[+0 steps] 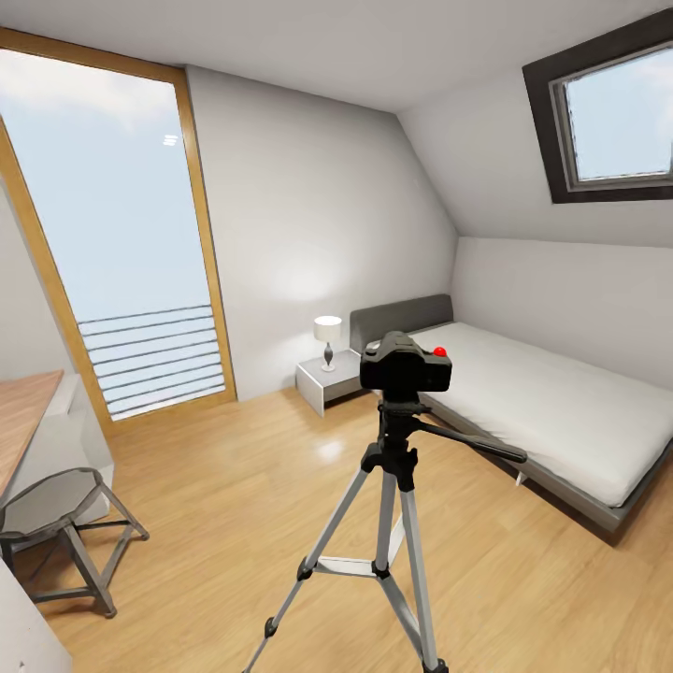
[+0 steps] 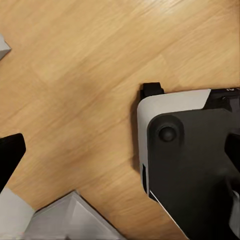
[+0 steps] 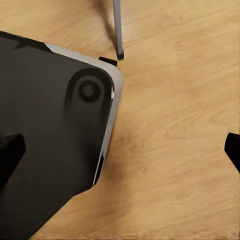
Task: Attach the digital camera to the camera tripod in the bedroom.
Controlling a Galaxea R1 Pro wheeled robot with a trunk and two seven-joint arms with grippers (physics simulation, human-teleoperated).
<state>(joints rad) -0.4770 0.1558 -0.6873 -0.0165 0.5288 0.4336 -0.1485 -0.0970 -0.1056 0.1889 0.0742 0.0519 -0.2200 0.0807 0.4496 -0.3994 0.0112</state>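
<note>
The digital camera (image 1: 406,365), black with a red button on top, sits upright on the head of the camera tripod (image 1: 391,505) in the middle of the bedroom floor. The tripod's long black handle (image 1: 472,439) points right, toward the bed. Its silver-grey legs spread down to the wood floor, and one leg (image 3: 118,30) with its black foot appears in the right wrist view. My left gripper (image 2: 120,155) hangs open over the floor, fingertips (image 2: 10,155) far apart and nothing between them. My right gripper (image 3: 120,152) is open too, also holding nothing.
My own black and white base (image 2: 195,165) lies below both grippers. A grey bed (image 1: 551,411) is at the right, with a nightstand and lamp (image 1: 327,341) beside it. A desk (image 1: 23,411) and grey stool (image 1: 56,523) stand at the left, by the tall window (image 1: 112,224).
</note>
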